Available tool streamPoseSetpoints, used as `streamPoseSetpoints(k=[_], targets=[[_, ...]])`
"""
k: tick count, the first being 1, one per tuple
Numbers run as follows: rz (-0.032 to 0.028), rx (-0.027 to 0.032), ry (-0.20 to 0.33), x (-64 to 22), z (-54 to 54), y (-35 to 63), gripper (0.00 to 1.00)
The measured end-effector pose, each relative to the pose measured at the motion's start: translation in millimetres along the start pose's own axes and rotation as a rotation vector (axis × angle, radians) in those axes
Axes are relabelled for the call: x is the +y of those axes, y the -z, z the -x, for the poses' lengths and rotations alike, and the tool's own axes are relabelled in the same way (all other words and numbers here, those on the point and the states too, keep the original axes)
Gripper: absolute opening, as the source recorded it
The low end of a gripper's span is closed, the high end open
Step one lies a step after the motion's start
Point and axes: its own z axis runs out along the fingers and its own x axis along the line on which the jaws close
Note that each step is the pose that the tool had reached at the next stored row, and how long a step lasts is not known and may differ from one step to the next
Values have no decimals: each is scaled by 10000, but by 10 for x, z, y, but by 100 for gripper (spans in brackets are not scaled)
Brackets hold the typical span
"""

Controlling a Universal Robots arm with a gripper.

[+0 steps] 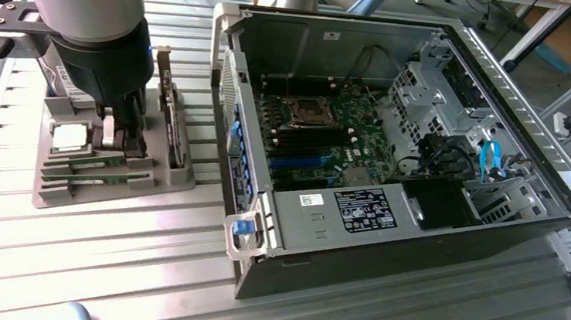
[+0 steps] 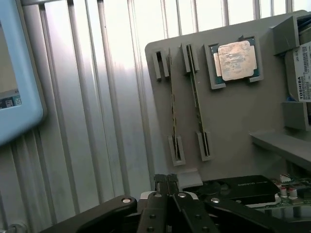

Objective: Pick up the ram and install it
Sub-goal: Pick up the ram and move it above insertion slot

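Two ram sticks stand on edge in the slots of a grey parts tray (image 2: 233, 126): one ram (image 2: 171, 102) and beside it a second ram (image 2: 196, 97). In the exterior view they show as thin green strips, the ram (image 1: 87, 162) lying near the tray's (image 1: 106, 195) front. My gripper (image 2: 167, 180) is shut, its black fingertips pressed together with nothing between them. It hangs low over the tray, and in the exterior view the gripper (image 1: 122, 142) stands just behind the sticks, next to the silver processor (image 1: 70, 136).
The open computer case (image 1: 384, 215) lies at the exterior view's right, its motherboard (image 1: 318, 143) with memory slots exposed. An upright expansion card (image 1: 170, 119) stands on the tray's right side. A hard drive (image 2: 302, 73) and a black fan card (image 2: 243, 187) also sit on the tray. A light-blue object (image 2: 14, 82) lies nearby.
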Motion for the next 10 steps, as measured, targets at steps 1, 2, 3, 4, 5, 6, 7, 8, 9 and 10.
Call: streamPoseSetpoints(k=[1,2,3,4,5,6,7,8,9,10], targets=[[-4,-9,90,0,0,0,11],[-6,-13,136,0,0,0,11],[-6,-13,141,0,0,0,11],[-3,-13,141,0,0,0,11],[12,-13,144,-1,0,-1,11],[61,-7,148,-2,-1,-2,11],[148,1,151,-2,0,-3,11],[244,9,155,-2,0,-4,11],[336,20,160,-2,0,-5,11],[376,23,163,-2,0,-6,11]])
